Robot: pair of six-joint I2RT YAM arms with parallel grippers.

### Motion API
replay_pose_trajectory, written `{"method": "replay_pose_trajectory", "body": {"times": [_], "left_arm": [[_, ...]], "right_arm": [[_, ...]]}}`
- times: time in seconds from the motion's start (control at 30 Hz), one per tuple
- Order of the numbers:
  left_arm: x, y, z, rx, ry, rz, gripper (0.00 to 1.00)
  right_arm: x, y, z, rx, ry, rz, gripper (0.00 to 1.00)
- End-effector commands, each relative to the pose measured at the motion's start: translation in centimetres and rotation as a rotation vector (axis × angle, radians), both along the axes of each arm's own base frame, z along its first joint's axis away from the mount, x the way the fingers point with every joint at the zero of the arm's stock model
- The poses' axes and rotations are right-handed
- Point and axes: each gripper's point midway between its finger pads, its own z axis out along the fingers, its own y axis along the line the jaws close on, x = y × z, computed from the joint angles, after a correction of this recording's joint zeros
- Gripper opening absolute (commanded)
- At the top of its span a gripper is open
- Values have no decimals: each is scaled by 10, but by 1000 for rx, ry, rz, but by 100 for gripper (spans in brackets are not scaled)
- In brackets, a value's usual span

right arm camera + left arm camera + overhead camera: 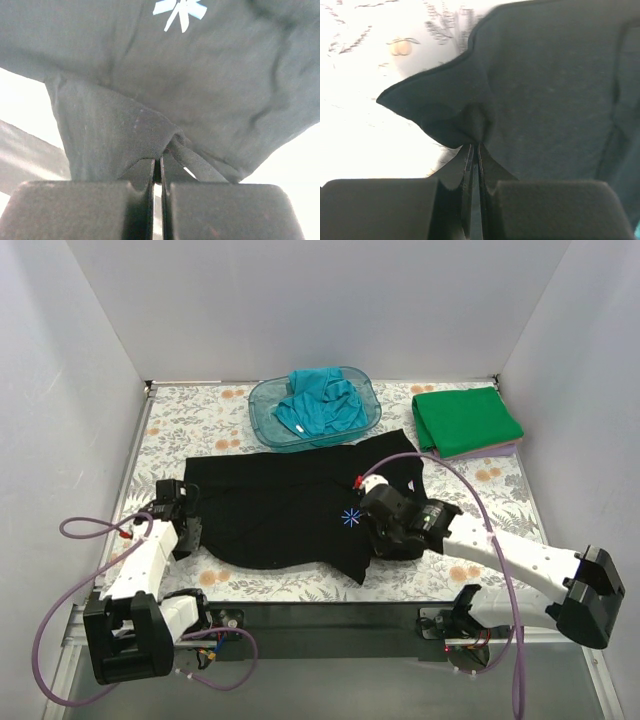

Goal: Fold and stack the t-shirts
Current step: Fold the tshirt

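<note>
No readable text; starburst mark [351,517] on black t-shirt [270,505]

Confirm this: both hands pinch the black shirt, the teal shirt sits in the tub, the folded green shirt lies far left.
Not quite: the top external view shows the green shirt folded at the far right, not left. The rest holds.

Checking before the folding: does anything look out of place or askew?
The teal shirt lies crumpled in the blue tub, unlike the neatly folded green shirt. The black shirt lies slanted, pinched by the left gripper and right gripper.
</note>
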Motion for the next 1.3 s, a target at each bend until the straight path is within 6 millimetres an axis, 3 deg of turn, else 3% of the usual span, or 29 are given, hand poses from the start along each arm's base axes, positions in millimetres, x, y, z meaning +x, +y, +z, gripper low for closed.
{"method": "replay_pose_trajectory", "body": {"times": [0.0,0.13,0.43,0.63,0.73,0.97,1.0,1.1,1.13,1.17,1.23,1.27], "left_arm": [[22,0,16,-12,-56,-12,0],[41,-8,19,-58,-68,-48,0],[87,4,19,-29,-13,-67,0],[110,7,9,-35,30,-83,0],[116,9,5,-30,54,-75,0],[134,16,12,1,30,-82,0],[143,15,16,-5,14,-102,5],[148,13,6,-24,58,-130,51],[150,14,4,-22,63,-126,59],[151,13,1,-28,69,-127,77],[156,16,-1,-33,69,-123,87],[159,17,1,-34,65,-117,94]], "right_arm": [[37,3,21,7,-71,-23,1],[76,0,32,2,-107,-105,1],[155,-4,54,10,-166,-193,1],[193,-1,54,-11,-186,-170,1],[209,3,44,-19,-162,-149,1],[234,5,28,-40,-134,-143,1],[235,4,26,-44,-131,-149,1],[245,2,21,-66,-135,-169,1],[248,1,19,-70,-134,-179,1],[252,1,11,-82,-120,-182,1],[264,3,12,-67,-121,-198,1],[266,9,2,-57,-90,-187,2]]}}
